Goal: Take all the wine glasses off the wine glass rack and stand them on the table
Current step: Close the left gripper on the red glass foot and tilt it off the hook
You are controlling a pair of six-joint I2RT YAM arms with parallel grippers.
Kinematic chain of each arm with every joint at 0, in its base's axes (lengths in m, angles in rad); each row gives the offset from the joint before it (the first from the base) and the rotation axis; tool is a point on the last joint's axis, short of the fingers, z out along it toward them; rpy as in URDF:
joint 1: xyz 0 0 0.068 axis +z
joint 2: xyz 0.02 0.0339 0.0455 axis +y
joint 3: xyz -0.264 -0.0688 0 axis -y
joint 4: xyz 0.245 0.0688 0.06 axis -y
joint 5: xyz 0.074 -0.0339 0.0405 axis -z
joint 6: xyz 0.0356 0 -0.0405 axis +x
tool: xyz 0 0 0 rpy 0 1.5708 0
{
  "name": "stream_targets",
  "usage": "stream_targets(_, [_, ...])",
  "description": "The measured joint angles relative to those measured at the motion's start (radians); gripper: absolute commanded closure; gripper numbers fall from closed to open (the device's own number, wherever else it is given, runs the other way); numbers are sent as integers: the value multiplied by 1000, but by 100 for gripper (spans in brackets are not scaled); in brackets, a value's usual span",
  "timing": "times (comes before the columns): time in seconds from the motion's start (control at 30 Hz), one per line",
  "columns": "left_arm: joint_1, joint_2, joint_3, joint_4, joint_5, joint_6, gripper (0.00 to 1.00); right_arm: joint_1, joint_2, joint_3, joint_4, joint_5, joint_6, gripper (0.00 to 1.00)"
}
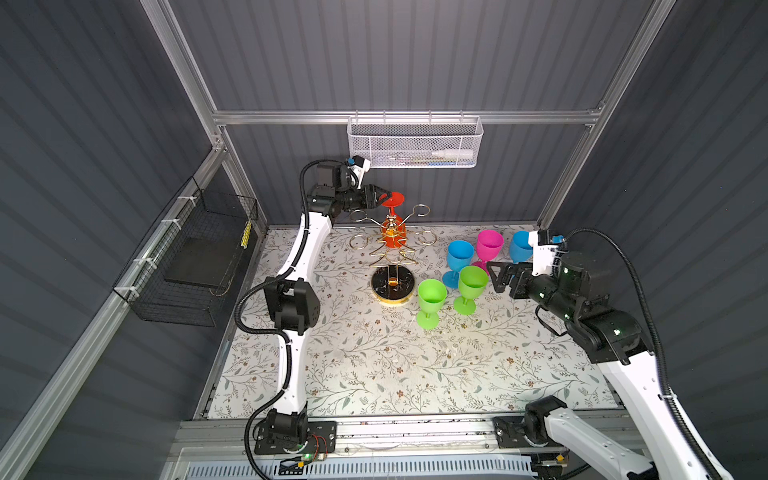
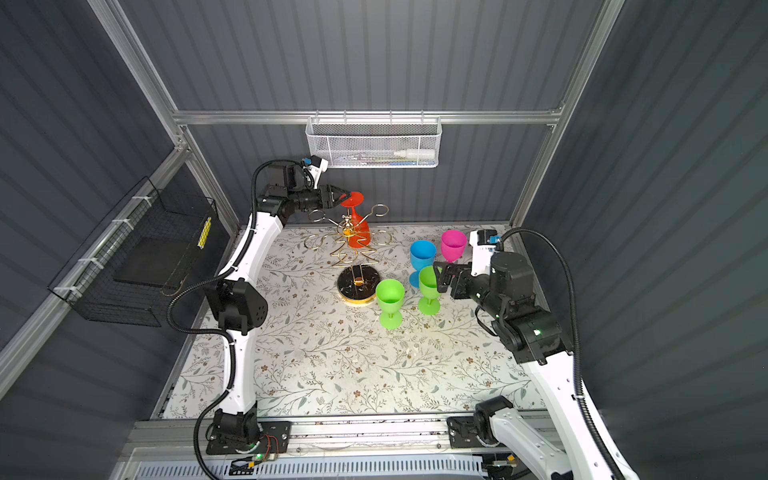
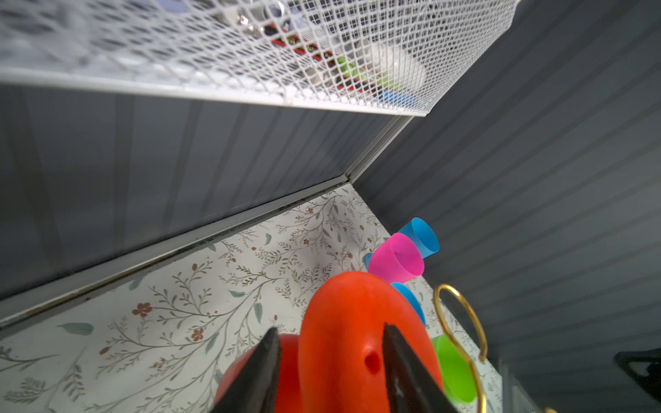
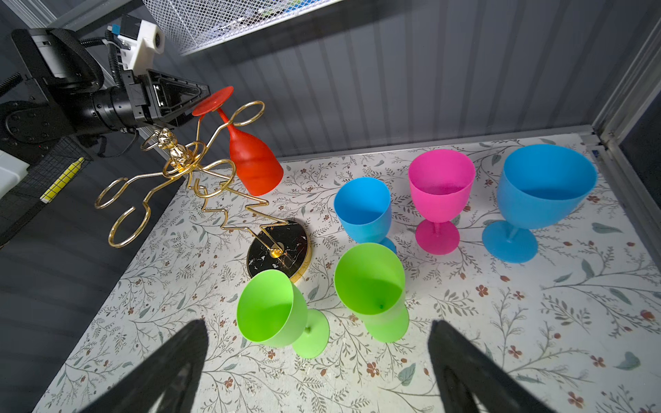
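Observation:
A red wine glass (image 1: 394, 239) (image 2: 359, 235) (image 4: 254, 164) hangs upside down from an upper arm of the gold wire wine glass rack (image 1: 392, 286) (image 2: 358, 286) (image 4: 279, 250), its round foot uppermost. My left gripper (image 1: 388, 196) (image 2: 347, 195) (image 3: 331, 327) is level with that foot at the rack's top, its jaws partly closed, one on each side of the foot. In the left wrist view a gap still shows beside one finger (image 3: 266, 361). My right gripper (image 1: 494, 276) (image 2: 438, 276) (image 4: 318, 323) stands wide open and empty, high over the table right of the rack.
Two green glasses (image 1: 432, 293) (image 1: 473, 282), two blue (image 1: 460, 253) (image 1: 519, 245) and a pink one (image 1: 489, 245) stand upright right of the rack. A white mesh basket (image 1: 415, 143) hangs on the back wall just above the left gripper. A black wire basket (image 1: 195, 257) hangs on the left wall.

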Motion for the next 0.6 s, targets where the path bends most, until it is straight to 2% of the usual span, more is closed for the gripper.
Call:
stream_targets(0.2, [0,3,2,0,0,3,81,0,-2,0,0,1,0,2])
stream_targets(0.6, [0,3,30,15,0,-3,93,0,-2,0,0,1,0,2])
